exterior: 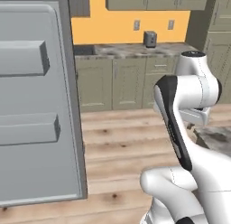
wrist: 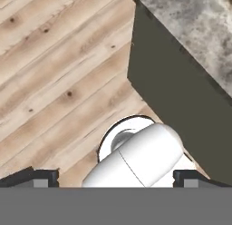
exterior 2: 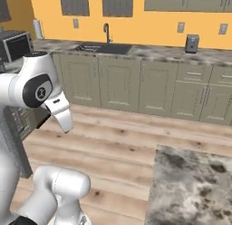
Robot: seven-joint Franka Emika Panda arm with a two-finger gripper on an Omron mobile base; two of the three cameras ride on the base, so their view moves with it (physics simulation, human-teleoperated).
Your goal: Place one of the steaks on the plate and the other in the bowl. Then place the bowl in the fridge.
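The fridge fills the left of the left base view as a tall grey panel with two long bins, one above the other. My gripper points down at the wooden floor beside the island. It is open: its two dark fingertips stand far apart at the bottom corners of the hand view, with nothing held between them. The steaks, the plate and the bowl are out of view.
A marble-topped island with dark sides stands close on my right. Green cabinets, a sink and a toaster line the far wall. Open wooden floor lies between.
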